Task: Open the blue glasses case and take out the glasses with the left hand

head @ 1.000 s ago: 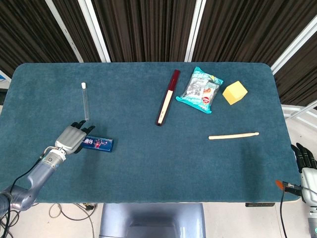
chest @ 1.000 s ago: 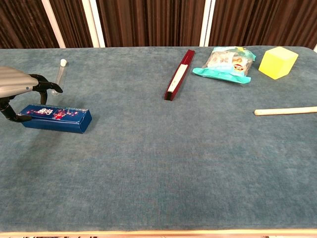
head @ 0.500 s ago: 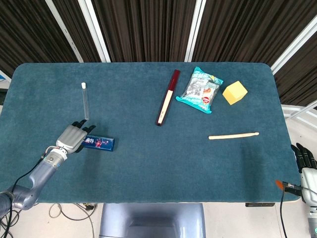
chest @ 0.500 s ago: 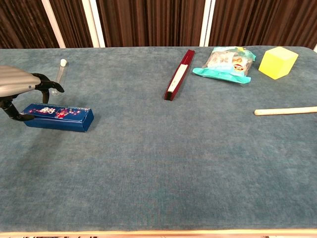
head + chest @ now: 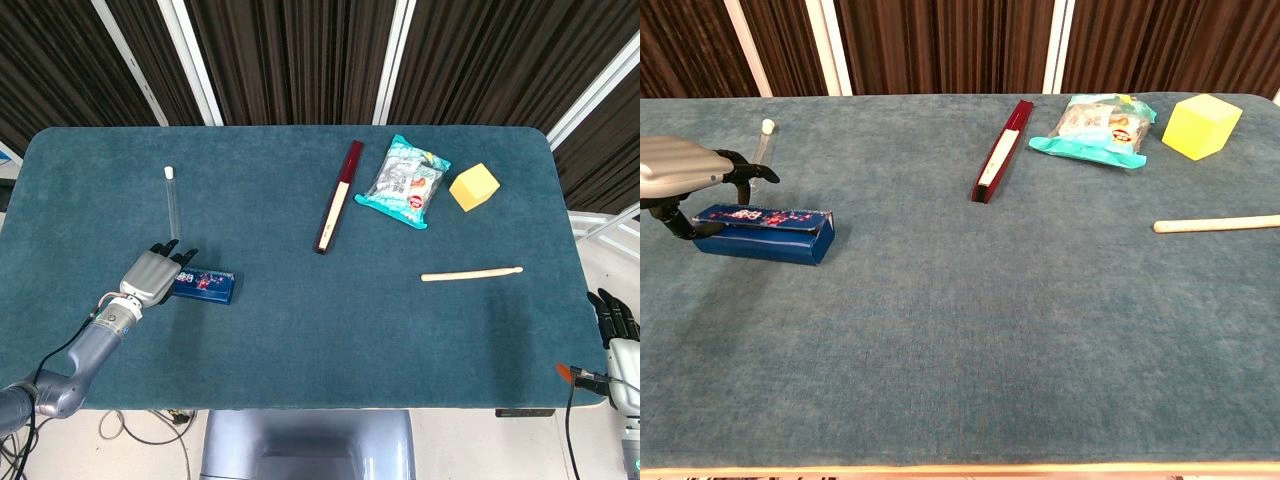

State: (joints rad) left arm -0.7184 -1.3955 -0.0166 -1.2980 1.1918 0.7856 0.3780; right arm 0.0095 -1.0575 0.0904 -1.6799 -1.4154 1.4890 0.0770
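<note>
The left hand grips one end of the partly opened blue glasses case; the right hand hangs open beside the table.

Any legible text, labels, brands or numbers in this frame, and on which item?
None can be read.
blue glasses case: red and white print on the lid, too small and blurred.
snack bag: printed graphics, blurred.
dark red case: pale strip, no text discernible.

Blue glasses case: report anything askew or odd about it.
The blue glasses case is undamaged and lies flat, its lid slightly raised, with the left hand over its left end. Nothing has spilled.
</note>
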